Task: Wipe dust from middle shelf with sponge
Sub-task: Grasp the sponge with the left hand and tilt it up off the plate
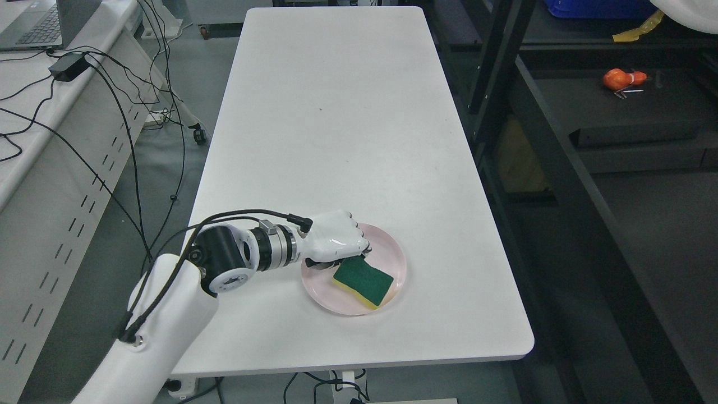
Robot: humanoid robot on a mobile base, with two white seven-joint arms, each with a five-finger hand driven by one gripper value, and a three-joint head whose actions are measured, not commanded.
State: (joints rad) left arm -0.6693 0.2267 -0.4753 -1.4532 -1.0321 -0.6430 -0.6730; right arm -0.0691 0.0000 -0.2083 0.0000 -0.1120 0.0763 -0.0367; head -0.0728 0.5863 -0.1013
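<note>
left hand [335, 238] covers the pink plate's [392, 255] left rim and the sponge's [363, 281] near corner; finger contact not resolvable. Laptop [31, 25] cropped upper left. Blue bin [597, 8] cropped at top edge. Orange object [622, 78] on the dark shelf [634, 106], upper right, too small to identify.

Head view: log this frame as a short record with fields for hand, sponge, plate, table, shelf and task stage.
left hand: over the plate's left side, fingers curled at the sponge's upper left edge; firm grasp cannot be told
right hand: not in view
sponge: green top, yellow underside, lying on the plate
plate: pink, round, near the table's front edge
table: white, otherwise bare
shelf: dark rack at right, an orange object on it
task stage: sponge not yet lifted, shelf not yet wiped
</note>
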